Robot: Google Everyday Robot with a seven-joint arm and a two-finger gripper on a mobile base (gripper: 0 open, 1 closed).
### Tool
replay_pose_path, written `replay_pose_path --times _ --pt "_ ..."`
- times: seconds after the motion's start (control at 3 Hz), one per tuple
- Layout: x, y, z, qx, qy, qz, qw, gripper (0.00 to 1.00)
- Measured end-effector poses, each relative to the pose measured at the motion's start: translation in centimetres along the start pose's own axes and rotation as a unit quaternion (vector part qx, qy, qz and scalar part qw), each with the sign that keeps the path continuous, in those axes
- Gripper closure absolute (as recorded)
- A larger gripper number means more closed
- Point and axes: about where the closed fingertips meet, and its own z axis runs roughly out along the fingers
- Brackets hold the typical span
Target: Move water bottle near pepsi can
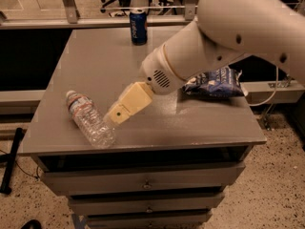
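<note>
- One water bottle (89, 119) lies on its side on the drawer cabinet top (95, 66); its white cap points toward the back, its base toward the front edge.
- Well beyond the bottle's cap end the pepsi can (138, 26) stands upright at the far edge.
- Just beside the bottle's base half hangs the gripper (116, 114); it is wide apart, but I cannot tell whether it touches the plastic.
- By my reckoning the bottle is light, perhaps near empty; thin ribbed walls will give under a squeeze; being round, it may roll if nudged; best taken across the ribbed middle, clear of the label band.
- Farther from the bottle than the gripper, a blue-and-white snack bag (214, 82) is partly hidden by the arm; any water level is hard to make out.
</note>
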Motion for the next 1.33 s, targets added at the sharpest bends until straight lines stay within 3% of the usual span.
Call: replay_pose_path --times 0.67,1.33 --pt "-1.4 1.7 6.5 0.025 0.021 -0.004 0.9995 0.0" --pt "-1.6 3.4 10.2 0.029 0.04 -0.006 0.9987 0.0"
